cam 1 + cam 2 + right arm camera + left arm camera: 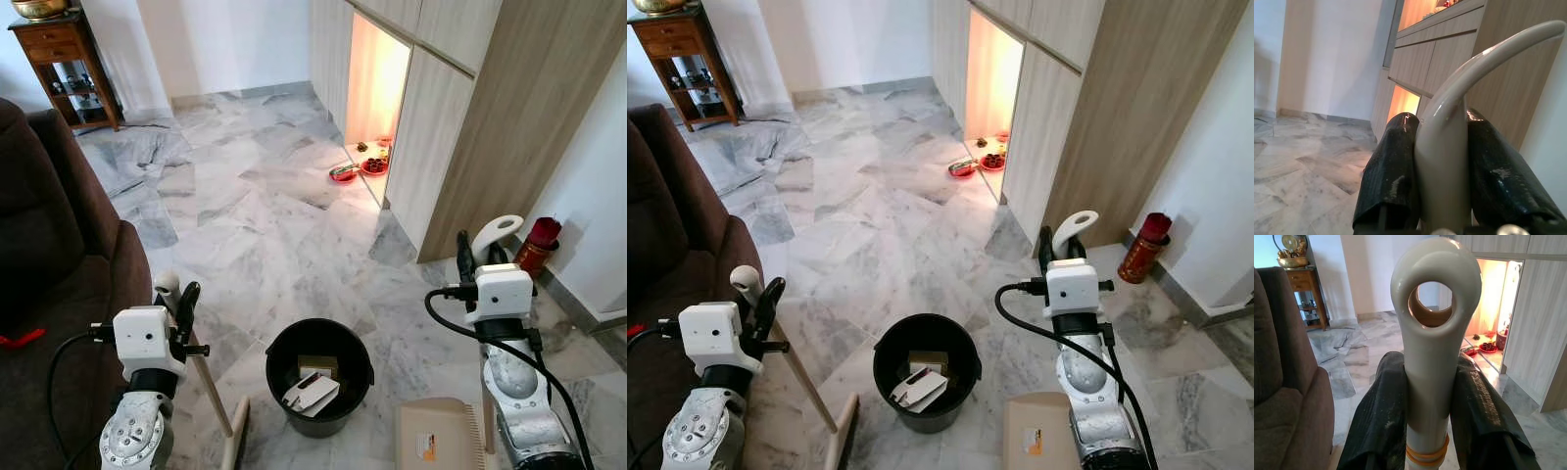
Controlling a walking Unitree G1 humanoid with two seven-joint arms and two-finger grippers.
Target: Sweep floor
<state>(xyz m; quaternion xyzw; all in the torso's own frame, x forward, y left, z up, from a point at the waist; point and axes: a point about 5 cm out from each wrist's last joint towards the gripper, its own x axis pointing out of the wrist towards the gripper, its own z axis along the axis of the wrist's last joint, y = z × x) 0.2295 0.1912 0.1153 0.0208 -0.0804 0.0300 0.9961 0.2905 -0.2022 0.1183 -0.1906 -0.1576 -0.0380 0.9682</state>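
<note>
My left gripper [177, 297] is shut on the white top of a broom handle [1435, 333], whose end has a round hole. Its wooden stick [212, 385] slants down to the broom head [235, 443] at the bottom edge. My right gripper [478, 255] is shut on the curved white dustpan handle [1449, 132], and the beige dustpan [436, 436] hangs low beside that arm. Between the two arms a black bin [276, 354] stands on the marble floor, with crumpled paper and a small box [312, 390] inside.
A brown sofa [49, 264] fills the left side, close to my left arm. Wooden cabinets [470, 108] line the right, with a lit niche holding red bowls [358, 168]. A red cylinder [537, 245] stands by the right wall. A wooden side table [64, 59] is far left.
</note>
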